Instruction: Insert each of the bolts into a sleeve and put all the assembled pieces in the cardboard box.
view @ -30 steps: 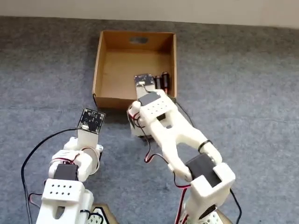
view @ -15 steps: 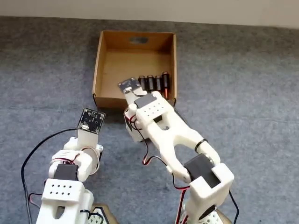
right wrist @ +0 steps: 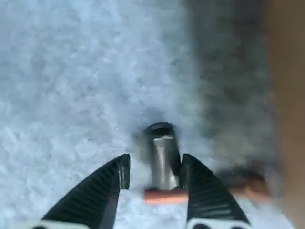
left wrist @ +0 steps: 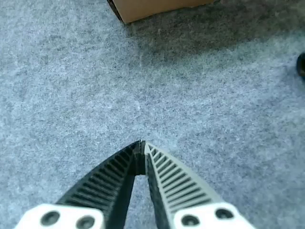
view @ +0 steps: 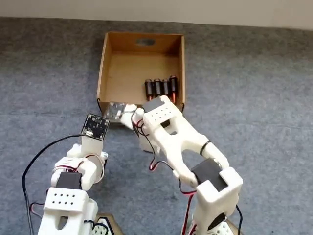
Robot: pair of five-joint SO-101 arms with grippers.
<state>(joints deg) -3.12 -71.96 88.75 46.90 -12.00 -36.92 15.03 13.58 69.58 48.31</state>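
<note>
The cardboard box (view: 104, 73) sits open-topped at the far middle of the desk (view: 254, 98), which is covered in grey felt with wide bare stretches to either side of the box. Four assembled pieces (view: 160, 88) lie side by side inside the box, close to its near wall and toward its right corner. The rest of the box floor is bare.

The right arm (view: 171, 132) stretches from the near right edge diagonally up to the box's near wall, with its wrist just outside that wall. In its wrist view, the right gripper (right wrist: 155, 158) is released, its jaws spread over the felt. A metal piece (right wrist: 164, 152) lies between them, dark at the far end and copper-coloured at the near end. It sits closer to one finger than the other, with a clear gap on the wider side. The brown box wall (right wrist: 286, 95) runs along that picture's edge, near the gripper. A blurred copper-coloured shape (right wrist: 248, 183) lies on the felt near that wall, too unclear to tell what it is.

The left arm (view: 78, 176) stands at the near left, its wrist near the box's near left corner and just beside the right arm's wrist. The left gripper (left wrist: 141, 148) is clenched on nothing, tips meeting above bare felt, with open felt between it and the box corner.
</note>
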